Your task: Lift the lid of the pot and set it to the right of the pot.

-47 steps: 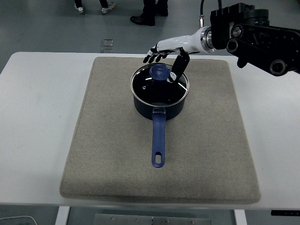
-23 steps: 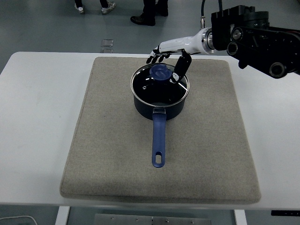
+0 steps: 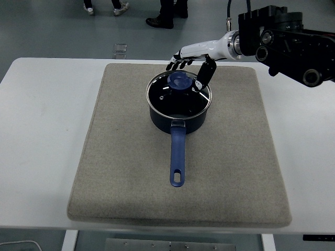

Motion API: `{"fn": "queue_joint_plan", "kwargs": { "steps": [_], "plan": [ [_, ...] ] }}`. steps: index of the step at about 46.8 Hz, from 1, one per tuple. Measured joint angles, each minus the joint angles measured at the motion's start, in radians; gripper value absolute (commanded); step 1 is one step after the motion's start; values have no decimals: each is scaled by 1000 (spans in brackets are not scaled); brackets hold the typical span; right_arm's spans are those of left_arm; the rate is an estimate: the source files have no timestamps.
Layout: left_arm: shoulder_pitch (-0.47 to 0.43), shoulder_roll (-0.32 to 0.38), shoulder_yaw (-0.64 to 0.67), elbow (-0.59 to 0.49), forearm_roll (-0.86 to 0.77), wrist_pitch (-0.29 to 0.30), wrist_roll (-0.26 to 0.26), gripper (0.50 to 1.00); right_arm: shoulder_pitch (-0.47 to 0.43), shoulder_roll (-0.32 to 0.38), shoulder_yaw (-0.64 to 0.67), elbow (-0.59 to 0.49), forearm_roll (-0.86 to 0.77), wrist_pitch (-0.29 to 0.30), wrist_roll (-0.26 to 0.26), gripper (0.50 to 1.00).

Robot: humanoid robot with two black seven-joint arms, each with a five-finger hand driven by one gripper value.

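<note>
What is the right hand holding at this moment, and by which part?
Nothing. The right hand hangs partly open at the lid's blue knob, thumb beside it, not gripping it. The lid sits on the pot.

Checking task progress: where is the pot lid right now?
In the head view, the pot lid sits on the pot, mid-mat, with the right hand at its knob.

Single head view, no second view to compare. Camera set high on the robot's side, facing forward and down over the white worktop (image 3: 42, 130). Near edge runs along 6 o'clock; far edge toward 12, with floor and people's shoes (image 3: 157, 21) beyond. Middle distance: the whole grey mat (image 3: 115, 188) fits in frame. Right arm (image 3: 288, 44) enters from 2 o'clock.
</note>
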Motion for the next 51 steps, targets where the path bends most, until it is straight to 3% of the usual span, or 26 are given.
{"fn": "queue_joint_plan", "kwargs": {
  "steps": [30,51],
  "plan": [
    [0,0,0,0,0,0,0,1000,2,7,1,0,1,3,0,823],
    [0,0,0,0,0,0,0,1000,1,7,2,0,1,5,0,768]
  ]
}}
